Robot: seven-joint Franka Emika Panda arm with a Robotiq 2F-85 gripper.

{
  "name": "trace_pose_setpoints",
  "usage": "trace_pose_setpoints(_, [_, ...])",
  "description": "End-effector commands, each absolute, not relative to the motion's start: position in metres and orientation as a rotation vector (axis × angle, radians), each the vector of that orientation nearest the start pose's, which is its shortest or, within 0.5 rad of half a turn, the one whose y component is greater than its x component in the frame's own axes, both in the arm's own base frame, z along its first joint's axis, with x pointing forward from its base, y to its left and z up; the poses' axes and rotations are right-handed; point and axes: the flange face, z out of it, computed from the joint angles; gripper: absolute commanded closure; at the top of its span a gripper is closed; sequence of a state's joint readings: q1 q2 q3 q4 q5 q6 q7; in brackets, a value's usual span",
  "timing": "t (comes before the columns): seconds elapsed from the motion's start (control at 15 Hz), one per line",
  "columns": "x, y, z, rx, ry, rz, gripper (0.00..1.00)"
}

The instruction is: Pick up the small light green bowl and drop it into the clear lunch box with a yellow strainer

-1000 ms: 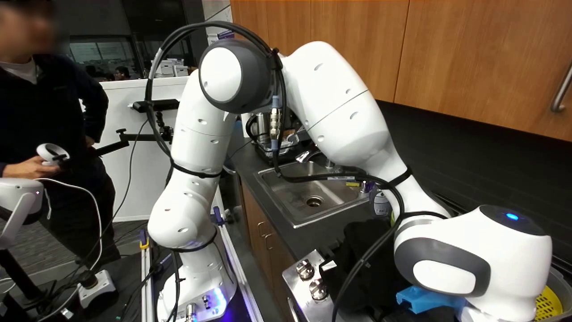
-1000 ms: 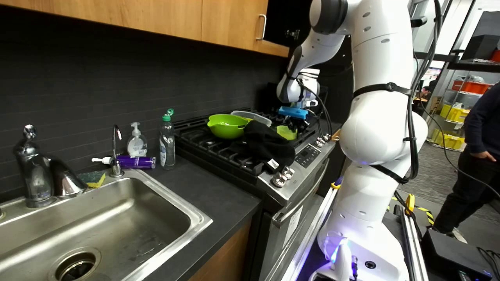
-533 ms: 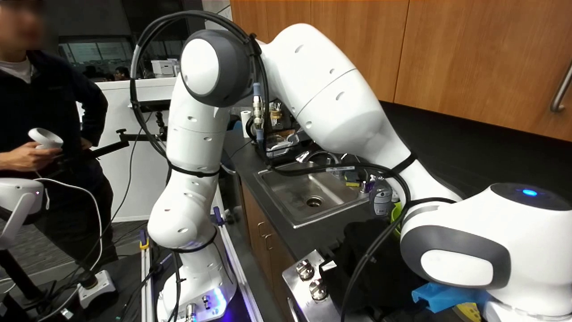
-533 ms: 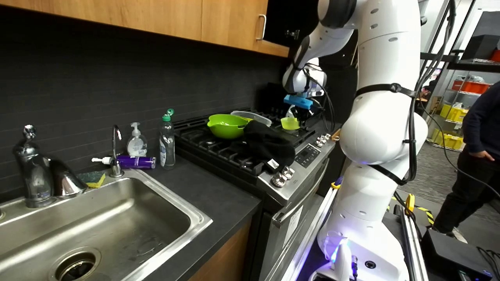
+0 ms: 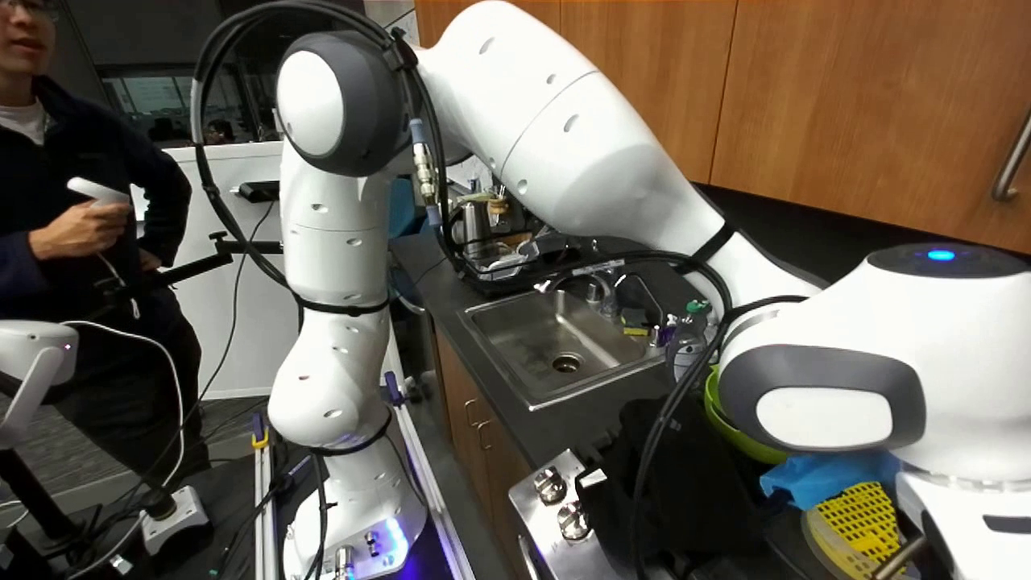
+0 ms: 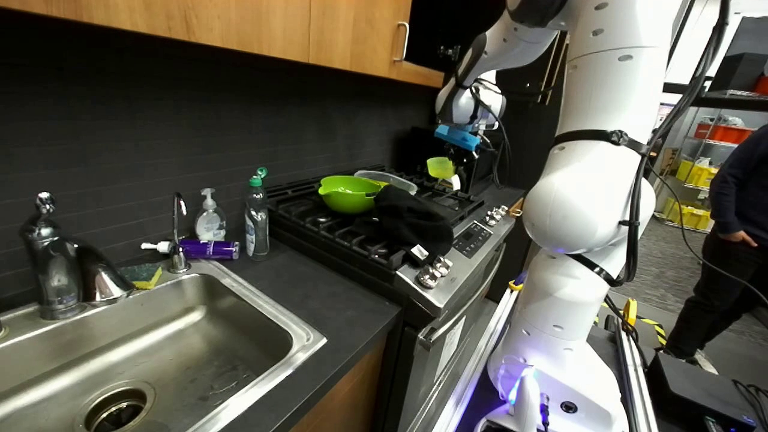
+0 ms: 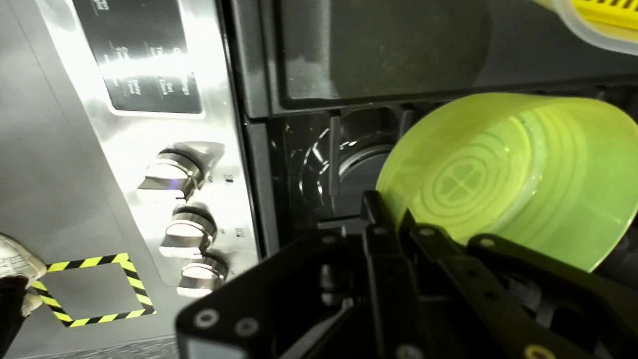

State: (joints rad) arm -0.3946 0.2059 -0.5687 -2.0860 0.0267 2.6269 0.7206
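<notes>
Ok, hand [image 7: 390,212] above stove [image 6: 473,239], tight on lt grn bowl [image 7: 503,174], w/ arm [image 5: 580,177] bent.

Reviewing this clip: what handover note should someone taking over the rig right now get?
Gripper: shut on the rim of the small light green plastic bowl.
Bowl: held in the air above the black and silver stove.
Destination: clear plastic lunch box with yellow slotted strainer, at the wrist view's top right corner.
Done: bowl picked up.
Left: bring the bowl over the box, then release it inside.
</notes>
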Motion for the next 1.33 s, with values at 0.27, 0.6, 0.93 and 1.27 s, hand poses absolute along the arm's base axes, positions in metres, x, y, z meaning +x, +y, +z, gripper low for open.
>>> trace_pose_setpoints(0.27, [0.376, -0.418, 0.477, -2.185, 2.092, -0.838, 0.70])
trace_pose_setpoints(0.6, [0.378, -0.376, 0.495, -2.215, 1.979, -0.858, 0.39])
trace_pose_setpoints(0.93, [0.368, -0.361, 0.489, -2.224, 1.951, -0.824, 0.05])
trace_pose_setpoints(1.27, [0.365, -0.369, 0.474, -2.216, 1.990, -0.784, 0.00])
